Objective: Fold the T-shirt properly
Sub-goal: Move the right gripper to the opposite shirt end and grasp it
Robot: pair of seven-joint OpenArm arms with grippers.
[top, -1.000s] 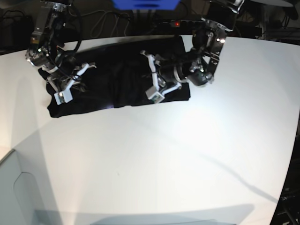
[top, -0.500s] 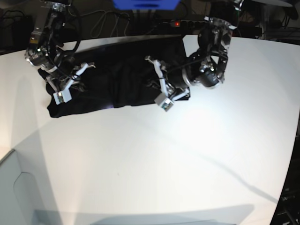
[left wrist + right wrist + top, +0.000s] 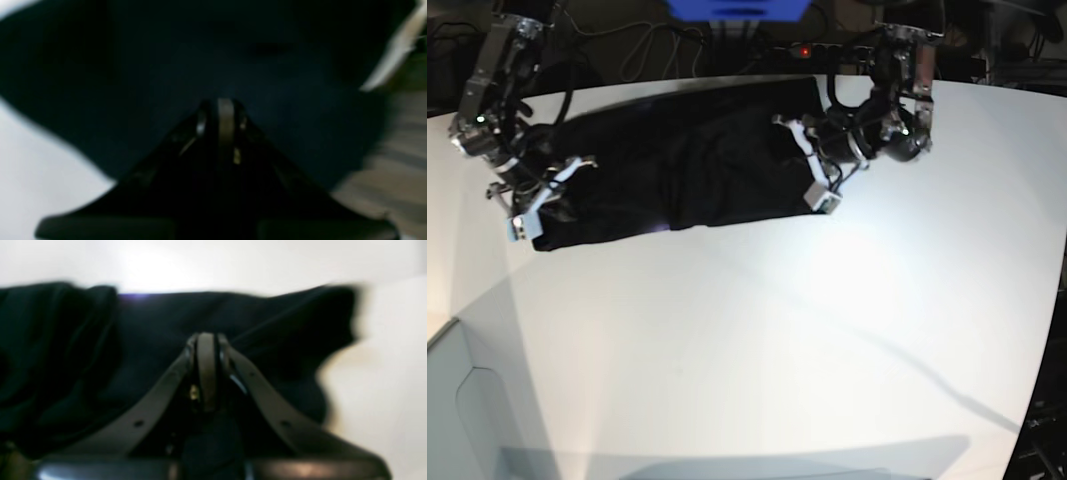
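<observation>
A: Item one, at the base view's left: your right gripper [image 3: 527, 215], jaws closed flat together at the left end of the T-shirt [image 3: 677, 165]. Does it hold cloth?

B: You cannot tell from the base view. The right wrist view shows the tips pressed shut with black fabric well below them, so they hold no cloth.

A: Item two, centre: the T-shirt, a long dark band lying across the far part of the white table [image 3: 777, 330], plain face up, no print showing.

B: Judged half done. It looks folded lengthwise already; the crosswise folds remain, and you still have ripples to smooth.

A: Item three, right: your left gripper [image 3: 819, 192], jaws drawn together at the band's right end.

B: The left wrist view is blurred; closed tips over dark cloth, grip unconfirmed
</observation>
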